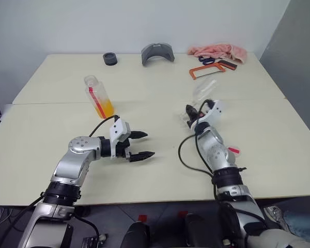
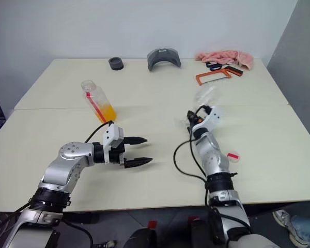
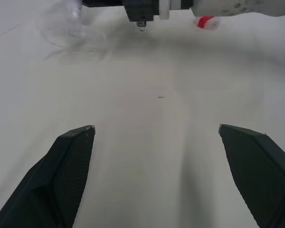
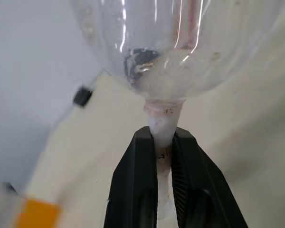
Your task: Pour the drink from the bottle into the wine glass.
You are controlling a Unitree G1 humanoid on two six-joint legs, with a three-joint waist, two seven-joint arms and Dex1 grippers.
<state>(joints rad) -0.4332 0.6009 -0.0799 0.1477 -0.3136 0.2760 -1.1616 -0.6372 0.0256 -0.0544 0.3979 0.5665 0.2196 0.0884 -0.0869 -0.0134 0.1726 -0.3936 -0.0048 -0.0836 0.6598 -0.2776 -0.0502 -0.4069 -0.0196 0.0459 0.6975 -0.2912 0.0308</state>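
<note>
The bottle (image 1: 98, 96) stands uncapped on the left half of the table, leaning a little, with the orange drink (image 1: 104, 109) filling its lower part. My left gripper (image 1: 139, 145) hovers open in front of and to the right of the bottle, nothing between its fingers (image 3: 71, 156). My right gripper (image 4: 164, 135) is shut on the thin stem of the wine glass (image 4: 152, 42). The glass (image 1: 202, 92) is off the table and tilted, its bowl beyond the gripper (image 1: 191, 114). A small white-and-red cap (image 1: 233, 150) lies on the table beside my right forearm.
At the table's far edge lie a black round object (image 1: 110, 58), a grey curved piece (image 1: 157, 52), a pink cloth (image 1: 217, 50), blue-handled scissors (image 1: 207, 61) and an orange hacksaw (image 1: 206, 72). A seam (image 1: 144, 102) crosses the table (image 1: 51, 129).
</note>
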